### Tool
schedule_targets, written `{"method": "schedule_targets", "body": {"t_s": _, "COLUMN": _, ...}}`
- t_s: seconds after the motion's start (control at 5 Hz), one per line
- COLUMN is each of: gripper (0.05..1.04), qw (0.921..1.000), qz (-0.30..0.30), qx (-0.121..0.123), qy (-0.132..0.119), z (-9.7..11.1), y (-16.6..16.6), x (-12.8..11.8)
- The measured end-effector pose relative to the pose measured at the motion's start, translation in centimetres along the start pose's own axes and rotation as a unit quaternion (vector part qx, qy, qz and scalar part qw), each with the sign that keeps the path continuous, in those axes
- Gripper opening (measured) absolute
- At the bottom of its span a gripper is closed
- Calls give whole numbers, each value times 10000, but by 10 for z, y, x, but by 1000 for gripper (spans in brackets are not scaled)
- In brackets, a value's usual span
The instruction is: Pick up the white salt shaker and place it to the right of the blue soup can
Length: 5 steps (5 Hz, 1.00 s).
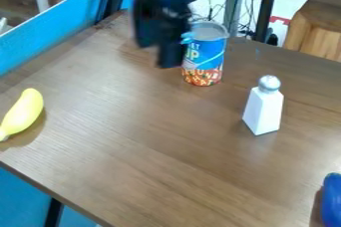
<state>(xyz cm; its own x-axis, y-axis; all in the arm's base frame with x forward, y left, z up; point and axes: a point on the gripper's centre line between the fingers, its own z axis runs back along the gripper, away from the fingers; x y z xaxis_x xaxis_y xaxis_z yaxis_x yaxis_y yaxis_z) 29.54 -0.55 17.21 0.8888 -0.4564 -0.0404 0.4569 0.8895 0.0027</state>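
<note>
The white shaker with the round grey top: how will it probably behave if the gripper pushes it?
The white shaker looks stiff, so it should keep its shape. It stands tall on a narrow base, so a push near its grey top may tip it. Its flat sides suggest it would hardly roll.

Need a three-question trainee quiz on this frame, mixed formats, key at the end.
1. Multiple choice: which thing appears nearest the pincer in this view?
A) the yellow banana-shaped piece
B) the blue-labelled can
C) the thing at the lower right

2. True or false: the white shaker stands upright on the wooden table.

3. Fill in the blank: the object cut off by the right edge of the view is coloured ____.

Key: 1 B; 2 true; 3 blue.
</note>
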Motion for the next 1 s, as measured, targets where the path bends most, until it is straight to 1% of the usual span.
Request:
{"method": "schedule_targets", "body": {"t_s": 0.2, "gripper": 1001, "qw": 9990, "qz": 78, "qx": 96, "qy": 421, "z": -21, "y": 14, "x": -14}}
{"method": "schedule_targets", "body": {"t_s": 0.4, "gripper": 1001, "qw": 9969, "qz": 160, "qx": 197, "qy": 747, "z": -45, "y": 35, "x": -18}}
{"method": "schedule_targets", "body": {"t_s": 0.6, "gripper": 1001, "qw": 9937, "qz": 637, "qx": 222, "qy": 898, "z": -56, "y": 60, "x": -38}}
{"method": "schedule_targets", "body": {"t_s": 0.8, "gripper": 1001, "qw": 9880, "qz": 1082, "qx": 137, "qy": 1097, "z": -69, "y": 78, "x": -58}}
{"method": "schedule_targets", "body": {"t_s": 1.0, "gripper": 1001, "qw": 9815, "qz": 1441, "qx": -21, "qy": 1261, "z": -77, "y": 88, "x": -72}}
